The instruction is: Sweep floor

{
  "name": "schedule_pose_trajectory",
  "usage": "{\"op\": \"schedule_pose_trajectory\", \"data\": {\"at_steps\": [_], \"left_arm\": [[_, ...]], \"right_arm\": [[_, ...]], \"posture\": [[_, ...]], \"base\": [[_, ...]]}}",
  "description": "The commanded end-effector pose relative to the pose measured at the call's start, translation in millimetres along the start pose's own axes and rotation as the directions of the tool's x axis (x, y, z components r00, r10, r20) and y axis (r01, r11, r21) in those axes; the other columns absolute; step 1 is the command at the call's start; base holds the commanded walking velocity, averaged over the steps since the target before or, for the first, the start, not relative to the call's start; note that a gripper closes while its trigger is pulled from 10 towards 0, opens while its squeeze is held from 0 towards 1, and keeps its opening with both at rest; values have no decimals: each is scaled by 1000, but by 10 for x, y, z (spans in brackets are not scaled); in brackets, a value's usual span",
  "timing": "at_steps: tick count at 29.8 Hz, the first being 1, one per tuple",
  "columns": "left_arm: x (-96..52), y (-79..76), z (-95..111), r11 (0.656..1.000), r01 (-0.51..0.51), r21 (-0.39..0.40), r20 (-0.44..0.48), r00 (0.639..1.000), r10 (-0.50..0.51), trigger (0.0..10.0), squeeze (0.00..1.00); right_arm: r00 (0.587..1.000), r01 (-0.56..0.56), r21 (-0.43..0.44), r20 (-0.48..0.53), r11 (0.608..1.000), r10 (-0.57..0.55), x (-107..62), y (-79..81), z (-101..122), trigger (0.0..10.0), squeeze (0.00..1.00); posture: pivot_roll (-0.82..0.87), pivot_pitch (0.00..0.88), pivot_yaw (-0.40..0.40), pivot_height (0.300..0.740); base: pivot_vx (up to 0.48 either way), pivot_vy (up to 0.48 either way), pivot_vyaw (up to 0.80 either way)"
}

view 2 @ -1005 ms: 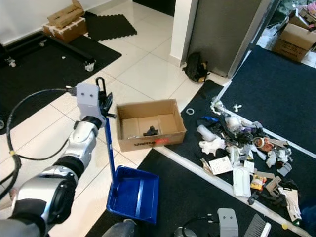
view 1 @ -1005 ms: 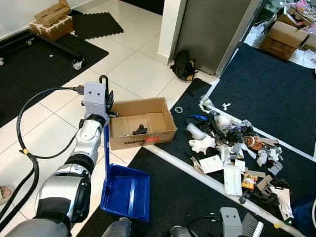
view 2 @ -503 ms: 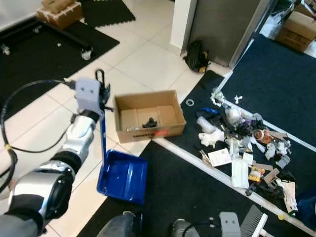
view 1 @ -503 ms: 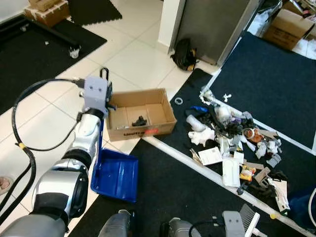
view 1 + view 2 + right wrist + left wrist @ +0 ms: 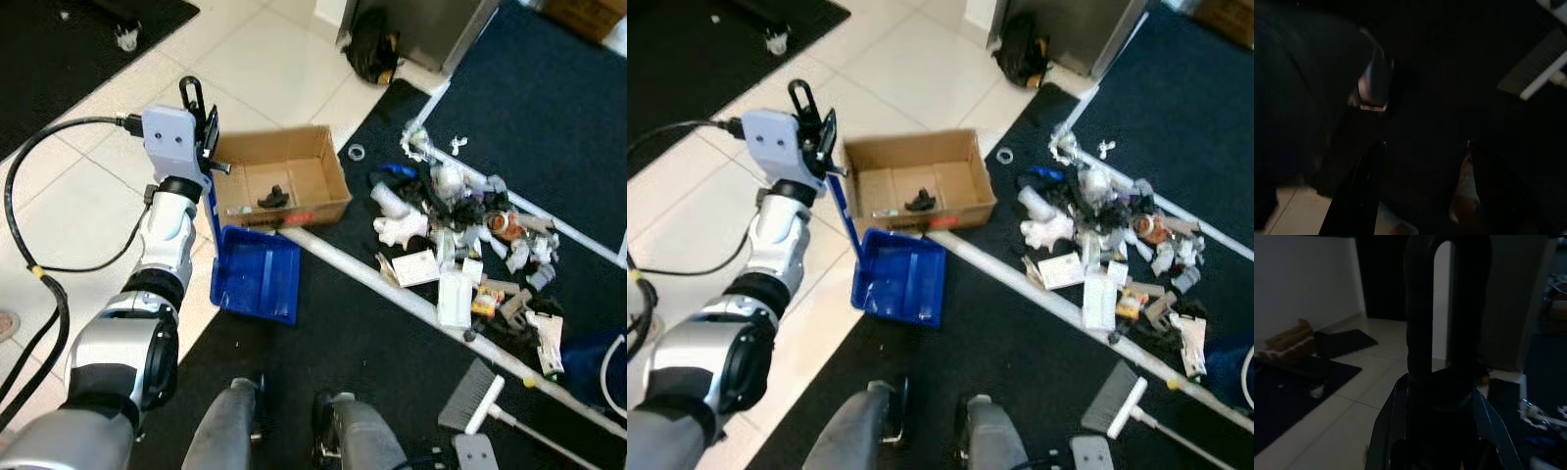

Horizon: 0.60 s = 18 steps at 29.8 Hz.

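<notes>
One dustpan (image 5: 257,276) below left tool (image 5: 199,113)

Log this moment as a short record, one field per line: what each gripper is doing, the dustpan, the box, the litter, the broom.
left gripper: shut on the dustpan's upright handle
dustpan: blue, pan beside the cardboard box, partly on the dark mat
cardboard box: open, a small dark item inside
litter pile: spread on the dark mat right of the box
broom: head near the robot's right
right gripper: open, above dark floor
</notes>
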<state>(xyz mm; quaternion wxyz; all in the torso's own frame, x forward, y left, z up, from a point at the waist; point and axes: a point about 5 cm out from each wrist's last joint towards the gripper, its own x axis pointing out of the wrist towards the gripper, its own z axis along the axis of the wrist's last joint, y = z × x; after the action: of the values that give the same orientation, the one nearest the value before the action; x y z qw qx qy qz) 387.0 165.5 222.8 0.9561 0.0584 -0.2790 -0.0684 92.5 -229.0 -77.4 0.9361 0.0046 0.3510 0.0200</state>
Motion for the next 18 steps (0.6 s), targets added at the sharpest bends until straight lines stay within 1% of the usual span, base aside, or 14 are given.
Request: {"op": "schedule_pose_trajectory", "data": {"at_steps": [1,2,4,6,7,12,18], "left_arm": [[-26,-56,-18,1000,11,-19,8,1000,-10,10000,0],[-39,-68,-28,999,14,-29,10,1000,-13,10000,0],[-54,-81,-38,999,16,-40,11,1000,-16,10000,0],[-67,-120,-61,998,27,-51,3,1000,-26,10000,0],[-67,-120,-61,998,27,-51,3,1000,-26,10000,0],[-118,-177,-107,997,61,-57,-8,998,-61,10000,0],[-157,-202,-145,996,83,-46,-24,996,-84,10000,0]], "right_arm": [[999,7,13,-42,1000,-6,-115,-25,-133,10000,0],[1000,2,7,-28,1000,-1,-158,-28,-128,10000,0],[1000,-4,-2,-14,1000,4,-201,-28,-122,10000,0],[1000,-6,-3,18,1000,6,-274,-20,-80,10000,0],[1000,-6,-3,18,1000,6,-274,-20,-80,10000,0],[999,-13,3,39,1000,13,-383,33,-31,10000,0],[999,-17,10,43,1000,16,-439,59,-9,10000,0]], "posture": [[-171,518,-88,740],[-203,549,-98,740],[-208,552,-98,740],[-230,595,-102,740],[-230,595,-102,740],[-245,625,-104,740],[-242,641,-102,740]], "base": [[0,0,0],[0,0,0],[0,0,0],[0,0,0],[0,0,0],[0,0,0],[0,0,0]]}}
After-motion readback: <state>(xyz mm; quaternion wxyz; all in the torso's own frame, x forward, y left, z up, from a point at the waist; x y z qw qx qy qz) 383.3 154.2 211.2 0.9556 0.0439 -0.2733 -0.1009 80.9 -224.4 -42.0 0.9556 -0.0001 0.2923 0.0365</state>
